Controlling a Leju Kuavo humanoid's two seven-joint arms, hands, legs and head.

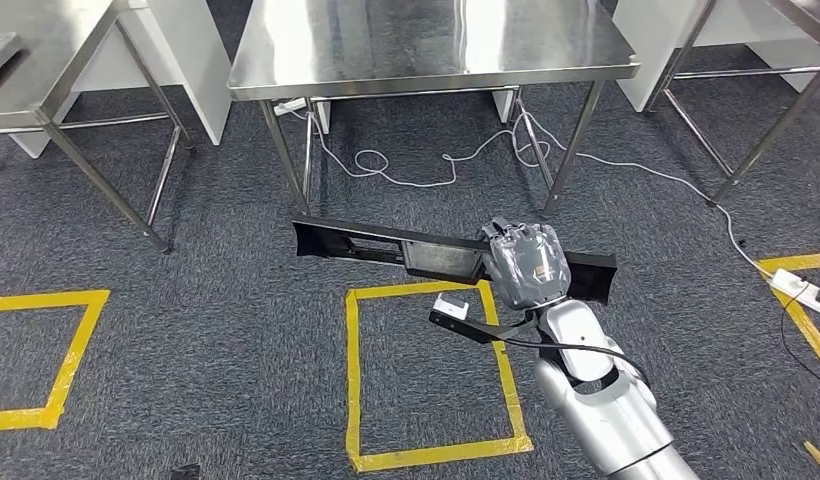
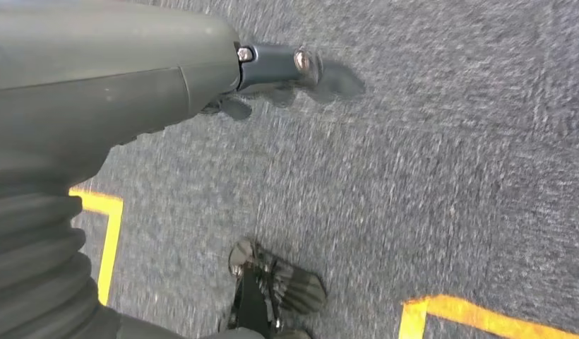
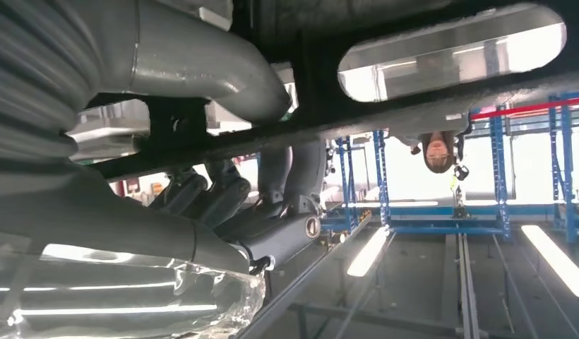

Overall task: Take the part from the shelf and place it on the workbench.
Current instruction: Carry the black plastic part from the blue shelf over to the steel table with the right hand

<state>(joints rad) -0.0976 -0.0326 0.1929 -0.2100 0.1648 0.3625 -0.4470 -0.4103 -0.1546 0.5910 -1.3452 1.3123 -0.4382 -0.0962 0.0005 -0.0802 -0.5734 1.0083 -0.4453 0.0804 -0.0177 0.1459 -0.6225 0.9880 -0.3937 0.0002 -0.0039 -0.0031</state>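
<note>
Head view: right hand (image 1: 527,262) grips the long black part (image 1: 386,246) from the near side, holding it level above the carpet (image 1: 216,330), near the steel worktop (image 1: 426,45); yellow floor tape (image 1: 431,455) below
Left wrist view: left hand (image 2: 272,67) over carpet; it is open
Right wrist view: fingers (image 3: 223,198) wrapped around the part's dark bar

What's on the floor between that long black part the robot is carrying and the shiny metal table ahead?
In the head view, carpet with a looping white cable lies between the black part, held by the right hand, and the steel workbench.
</note>
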